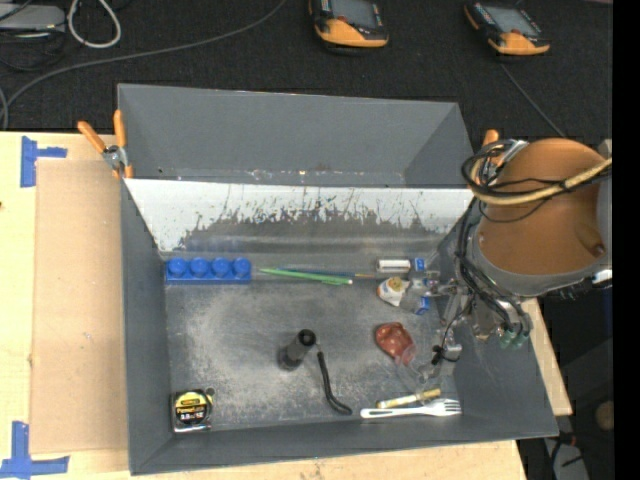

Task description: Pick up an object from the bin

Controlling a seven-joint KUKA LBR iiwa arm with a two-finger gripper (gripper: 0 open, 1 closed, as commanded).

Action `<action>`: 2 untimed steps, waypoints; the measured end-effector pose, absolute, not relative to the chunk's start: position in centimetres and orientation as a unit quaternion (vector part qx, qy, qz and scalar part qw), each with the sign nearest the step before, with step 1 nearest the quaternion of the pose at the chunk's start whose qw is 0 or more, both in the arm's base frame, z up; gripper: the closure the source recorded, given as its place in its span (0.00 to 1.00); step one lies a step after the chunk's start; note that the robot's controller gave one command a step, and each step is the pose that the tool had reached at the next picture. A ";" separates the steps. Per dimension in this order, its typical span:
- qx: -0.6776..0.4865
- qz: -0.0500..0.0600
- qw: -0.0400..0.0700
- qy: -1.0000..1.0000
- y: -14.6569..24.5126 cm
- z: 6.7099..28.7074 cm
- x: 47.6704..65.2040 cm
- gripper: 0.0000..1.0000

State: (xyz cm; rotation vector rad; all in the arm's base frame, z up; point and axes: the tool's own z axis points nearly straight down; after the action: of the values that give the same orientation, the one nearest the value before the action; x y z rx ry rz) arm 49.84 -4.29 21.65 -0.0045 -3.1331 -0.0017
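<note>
Camera view, from above: the arm's gripper (441,351) hangs low at the right of the grey bin (280,138), just right of a red crumpled lump (394,340). That lump is the nearest loose piece and so the likely pick. Whether the gripper is open or closed cannot be told. The items lie flat and mostly apart, which should favour taking one alone.

Counted:
- one blue studded block (208,269) and one green stick (305,275) by the far wall
- one black cylinder (296,349)
- one black hook (330,383)
- one tape measure (192,409)
- one white fork (415,406) on the near side
- a small cluster (398,288) too tangled to count
</note>
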 end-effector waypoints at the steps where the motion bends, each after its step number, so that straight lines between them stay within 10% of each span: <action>1: -0.001 0.000 0.001 -1.000 -4.3 21.9 50.0 0.00; 2: 0.043 0.000 0.000 -0.999 -3.6 16.3 47.8 0.00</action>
State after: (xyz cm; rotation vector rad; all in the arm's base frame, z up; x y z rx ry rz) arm 47.78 -3.62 16.34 0.1358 -3.1385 -0.0012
